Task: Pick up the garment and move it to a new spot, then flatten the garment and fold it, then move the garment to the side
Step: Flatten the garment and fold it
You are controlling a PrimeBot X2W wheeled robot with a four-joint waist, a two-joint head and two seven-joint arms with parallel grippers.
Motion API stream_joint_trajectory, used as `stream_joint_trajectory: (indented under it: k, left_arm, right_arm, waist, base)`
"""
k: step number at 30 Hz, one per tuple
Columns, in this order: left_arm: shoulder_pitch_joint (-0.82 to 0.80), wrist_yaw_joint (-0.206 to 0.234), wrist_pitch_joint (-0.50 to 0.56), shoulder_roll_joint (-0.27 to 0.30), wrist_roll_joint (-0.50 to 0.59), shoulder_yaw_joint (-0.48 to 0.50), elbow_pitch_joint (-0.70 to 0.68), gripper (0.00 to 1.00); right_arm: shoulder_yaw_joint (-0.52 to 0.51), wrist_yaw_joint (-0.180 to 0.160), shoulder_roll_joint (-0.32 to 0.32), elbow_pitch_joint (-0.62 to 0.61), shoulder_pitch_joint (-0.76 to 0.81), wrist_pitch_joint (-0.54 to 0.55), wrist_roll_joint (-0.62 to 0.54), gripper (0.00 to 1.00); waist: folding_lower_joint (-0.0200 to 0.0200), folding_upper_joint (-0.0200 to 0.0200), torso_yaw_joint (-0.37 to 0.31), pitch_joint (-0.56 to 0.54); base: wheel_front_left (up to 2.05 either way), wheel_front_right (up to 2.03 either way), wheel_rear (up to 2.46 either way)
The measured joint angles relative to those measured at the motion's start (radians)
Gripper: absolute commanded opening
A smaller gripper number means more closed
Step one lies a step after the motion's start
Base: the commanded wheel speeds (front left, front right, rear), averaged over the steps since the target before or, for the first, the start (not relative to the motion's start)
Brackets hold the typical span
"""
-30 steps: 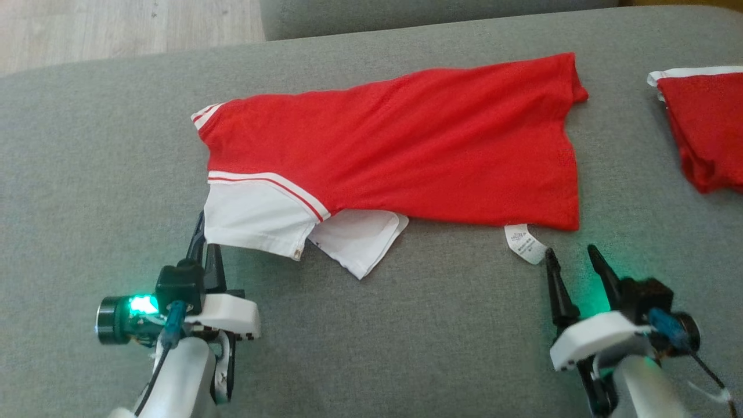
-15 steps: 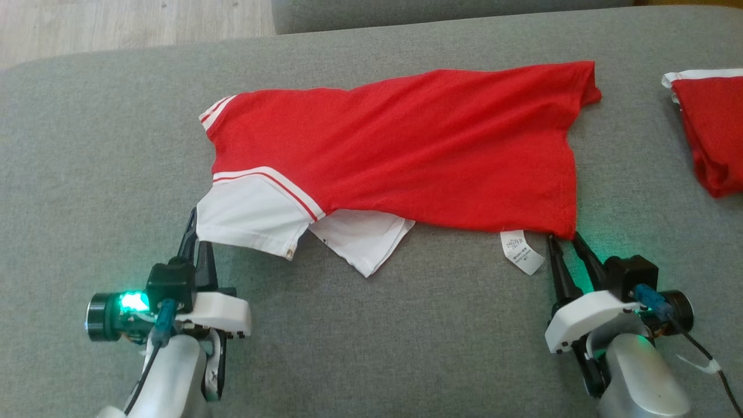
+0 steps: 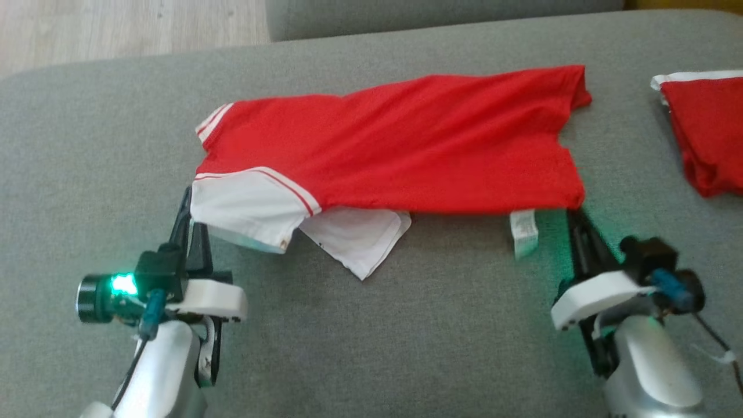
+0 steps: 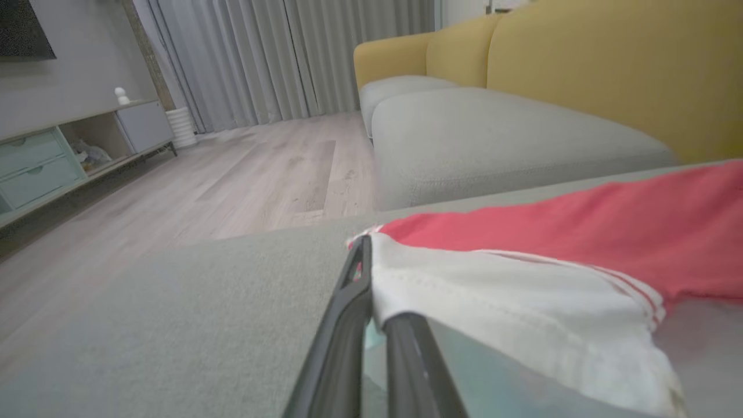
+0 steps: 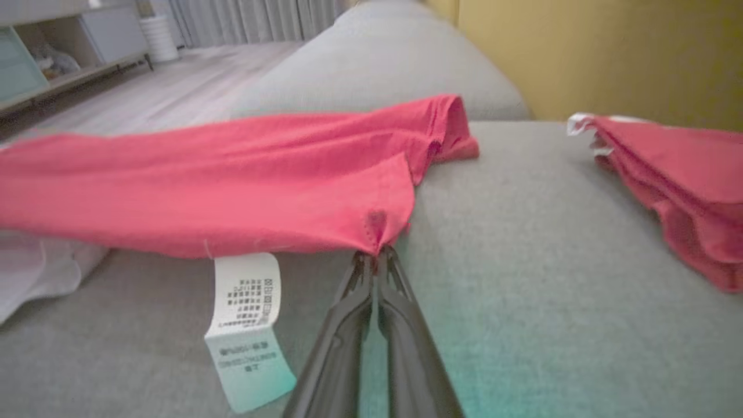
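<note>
My right gripper [image 5: 377, 254] has come in and pinched the hem corner of the shirt [image 3: 406, 151]; my left gripper [image 4: 364, 255] clamps the sleeve [image 3: 249, 203]. The shirt lies spread on the cushion [image 3: 406, 325], so folding and moving it aside are still ahead.

The garment [image 3: 406, 145] is a red shirt with long creases, lying lengthwise across the middle of the grey cushion [image 3: 360, 337]. Its white sleeve [image 3: 249, 203], edged with red stripes, lies toward the cushion's left and the hem toward its right. The near edge is held just off the cushion. The left pincer [image 3: 187, 200] pinches the sleeve and the right pincer [image 3: 572, 212] pinches the hem corner. A white care label [image 3: 523, 232] hangs from that edge.
</note>
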Motion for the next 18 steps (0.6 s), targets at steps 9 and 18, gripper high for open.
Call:
stream_joint_trajectory:
  k: [9,18]
  left_arm:
    - [-0.04,-0.097,0.0,0.024,-0.034,0.028,-0.227,0.0]
    - [-0.383,-0.176,0.117,0.082,-0.052,0.034,-0.381,0.0]
  right_arm:
    - [-0.074,0.0,0.0,-0.292,0.006,0.0,0.11,0.0]
    - [-0.099,0.0,-0.019,-0.408,-0.229,-0.001,0.04,0.0]
  waist:
    - [-0.0001,0.0,-0.012,-0.069]
    - [-0.0002,0.0,-0.03,-0.131]
  base:
    - [0.0,0.0,0.0]
    - [0.0,0.0,0.0]
